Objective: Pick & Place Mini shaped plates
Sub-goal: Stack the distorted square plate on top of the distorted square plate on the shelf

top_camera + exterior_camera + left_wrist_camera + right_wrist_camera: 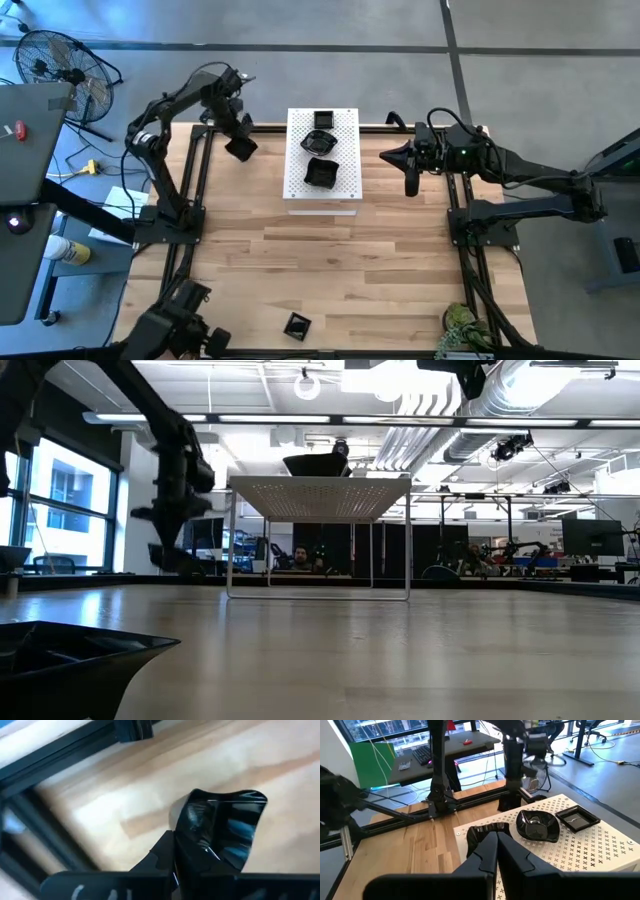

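Observation:
Three glossy black mini plates rest on the raised white perforated board: a square one, a round one and a wavy-edged one. The right wrist view shows them too: square, round, wavy. Another small plate lies on the wood by the table's near edge, large in the low view. My left gripper is left of the board near the far edge, shut on a further plate. My right gripper hovers shut, right of the board. My left gripper pinches a black plate by one edge of its rim between its two fingers. The plate sticks out beyond the fingertips, lifted clear above the wooden table. How far back it reaches between the fingers does not show.
The board stands on thin legs over the table's far middle. Black frame rails run along both sides of the table. A fan and a desk stand off the table to the left. Bare wood lies between board and near edge.

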`<state>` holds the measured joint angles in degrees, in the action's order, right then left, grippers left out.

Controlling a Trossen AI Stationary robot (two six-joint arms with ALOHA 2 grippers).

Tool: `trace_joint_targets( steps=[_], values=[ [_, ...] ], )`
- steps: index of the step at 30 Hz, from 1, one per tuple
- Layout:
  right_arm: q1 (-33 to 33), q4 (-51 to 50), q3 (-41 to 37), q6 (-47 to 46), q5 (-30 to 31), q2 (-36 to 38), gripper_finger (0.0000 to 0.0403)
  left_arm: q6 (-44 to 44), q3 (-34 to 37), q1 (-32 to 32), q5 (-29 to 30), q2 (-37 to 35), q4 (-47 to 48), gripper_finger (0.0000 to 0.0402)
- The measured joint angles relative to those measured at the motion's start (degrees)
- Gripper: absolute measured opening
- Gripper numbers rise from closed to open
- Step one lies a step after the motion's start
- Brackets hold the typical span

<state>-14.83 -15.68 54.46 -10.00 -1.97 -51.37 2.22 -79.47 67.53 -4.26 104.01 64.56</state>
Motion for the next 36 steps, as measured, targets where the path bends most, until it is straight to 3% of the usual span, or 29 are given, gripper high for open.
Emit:
trace_joint_targets(
  steps=[3, 11, 17, 22, 26, 31, 36],
  values=[
    [-0.01, -0.02, 0.01, 0.02, -0.11, 0.0, 0.0007, -2.27, -2.33, 0.0, -2.31, -3.91, 3.93, 0.0001],
    [-0.12, -0.02, 0.0, 1.05, -0.17, 0.0, 0.0007, -17.35, -4.32, -0.8, -18.31, -18.1, 8.21, 0.0],
    [-1.8, -0.42, 0.0, 1.0, -0.22, 0.0, 0.0007, -36.6, -4.32, -8.54, -19.86, -29.47, 8.02, 0.0],
    [-3.67, -0.46, 0.0, -0.31, -0.22, 0.0, 0.0007, -58.66, -4.32, -22.49, -14.25, -35.78, 2.38, 0.0],
    [-5.29, -0.54, 0.0, -0.35, -0.22, 0.01, 0.0007, -74.38, -4.32, -35.39, -3.82, -36.36, -5.71, 0.0],
    [-7.12, -1.35, 0.01, 0.86, -2.32, 0.01, 0.0007, -87.02, -4.29, -47.06, 7.03, -32.48, -14.15, 0.0],
    [-7.7, -2.61, 0.02, 3.75, -5.7, 0.02, 0.0007, -93.6, -4.29, -53.01, 11.23, -27.37, -17.6, 0.0]
  ],
)
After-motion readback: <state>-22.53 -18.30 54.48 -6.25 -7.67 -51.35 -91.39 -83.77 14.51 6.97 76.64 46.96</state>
